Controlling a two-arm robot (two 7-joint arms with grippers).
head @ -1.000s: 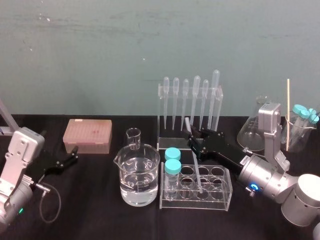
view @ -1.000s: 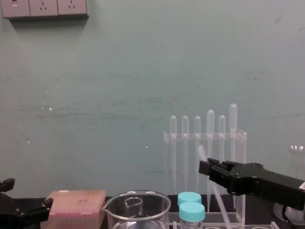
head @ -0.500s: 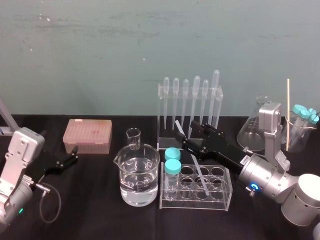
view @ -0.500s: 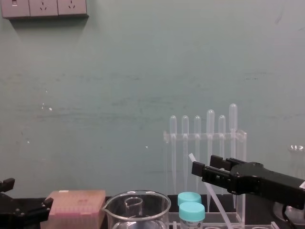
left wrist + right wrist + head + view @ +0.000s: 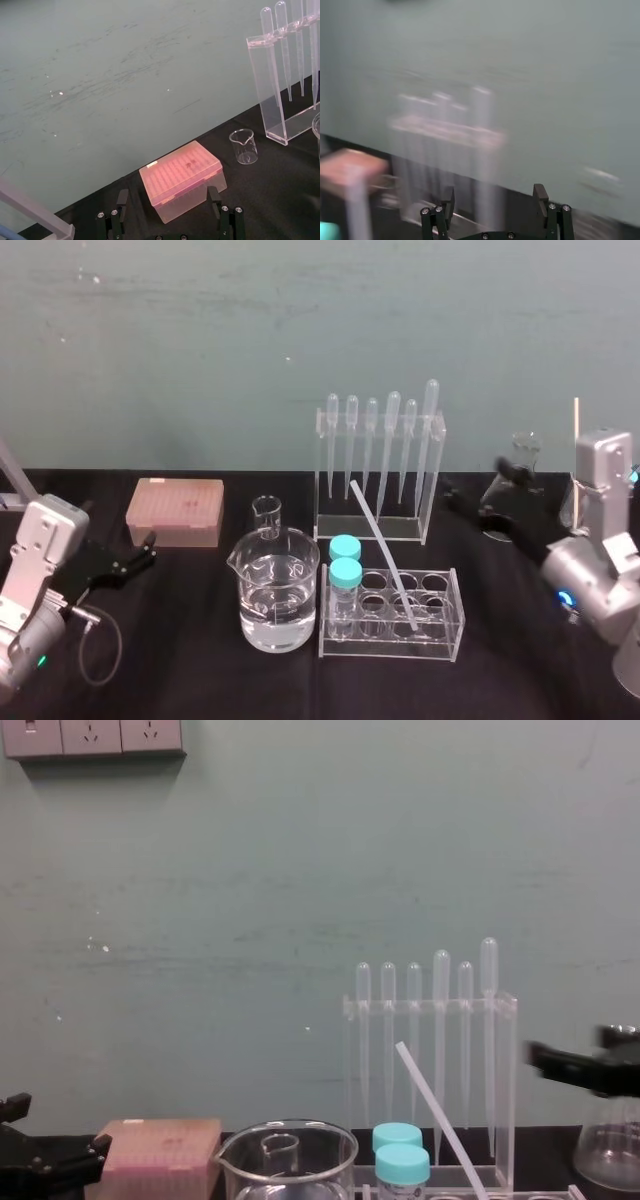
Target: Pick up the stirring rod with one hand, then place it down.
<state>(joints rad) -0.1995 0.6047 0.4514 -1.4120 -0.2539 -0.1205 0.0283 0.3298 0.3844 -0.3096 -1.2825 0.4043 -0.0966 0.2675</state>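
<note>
The stirring rod (image 5: 382, 552), thin and translucent white, leans free in the clear test tube rack (image 5: 440, 635). Its lower end sits in a rack hole and its top tilts back-left toward the pipette rack (image 5: 375, 465). In the chest view the stirring rod (image 5: 435, 1115) slants up to the left. My right gripper (image 5: 480, 492) hangs to the right of the rod, apart from it, near the flask. The right wrist view shows my right gripper (image 5: 494, 197) open and empty. My left gripper (image 5: 143, 552) rests open at the far left, and in the left wrist view this gripper (image 5: 168, 200) faces the pink box.
A large beaker of water (image 5: 275, 590) and a small beaker (image 5: 267, 517) stand left of the rack. Two teal-capped tubes (image 5: 345, 562) fill the rack's left holes. A pink tip box (image 5: 175, 510) sits at the back left, and a conical flask (image 5: 508, 495) at the right.
My right gripper opened, let go of the stirring rod and drew back to the right. The rod tipped over to lean in the test tube rack. The left arm stayed still.
</note>
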